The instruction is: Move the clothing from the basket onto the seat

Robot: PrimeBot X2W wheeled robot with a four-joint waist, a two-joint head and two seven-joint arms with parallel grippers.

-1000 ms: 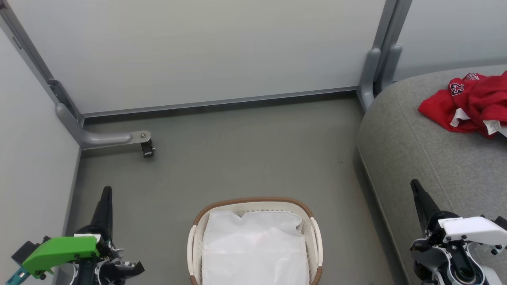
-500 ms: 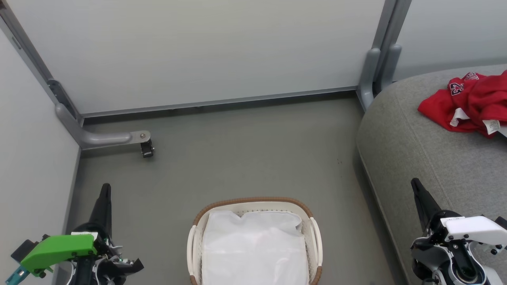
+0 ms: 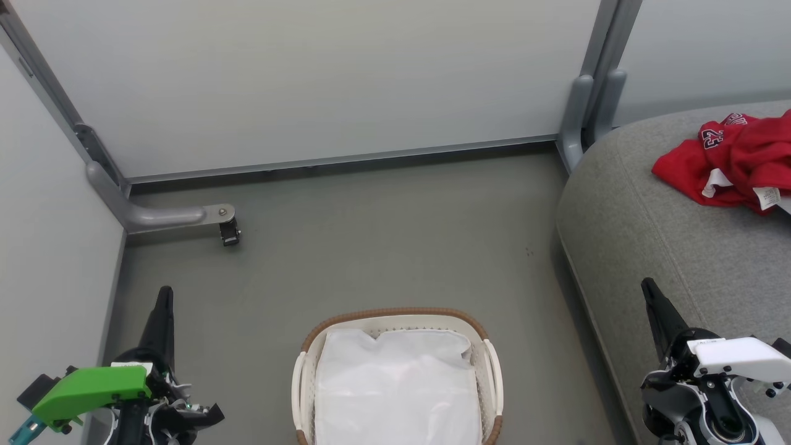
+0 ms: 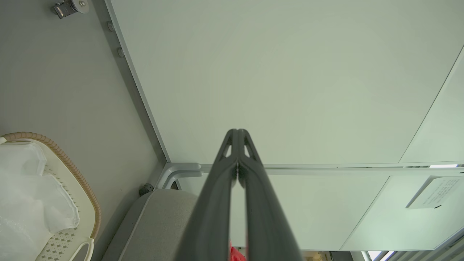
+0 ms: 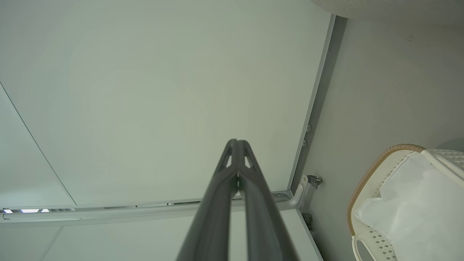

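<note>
- Left claw [image 3: 164, 295] hangs at the lower left over the floor [image 3: 371, 235]. Its two dark fingers are pressed together along their length in the left wrist view [image 4: 237, 132], with nothing between them.
- Right claw [image 3: 648, 288] sits at the lower right above the seat [image 3: 667, 247], likewise closed tip to tip [image 5: 237, 142] and empty.
- Red clothing [image 3: 735, 164] lies in a crumpled heap on the seat's far part, well apart from both claws, with a white label tag at its near edge.
- Between the arms stands the basket [image 3: 395, 313], with the white liner cloth [image 3: 395, 383] spread across its inside. Whether any jersey lies under that cloth I cannot tell.
- By my judgement the jerseys are light, limp and a little slick, so they will drape and trail when lifted.
- A raised fold or bunched ridge looks like the best hold, since a flat patch may slip from the tips.
- Any further pick from the basket would risk catching the liner along with the garment.
</note>
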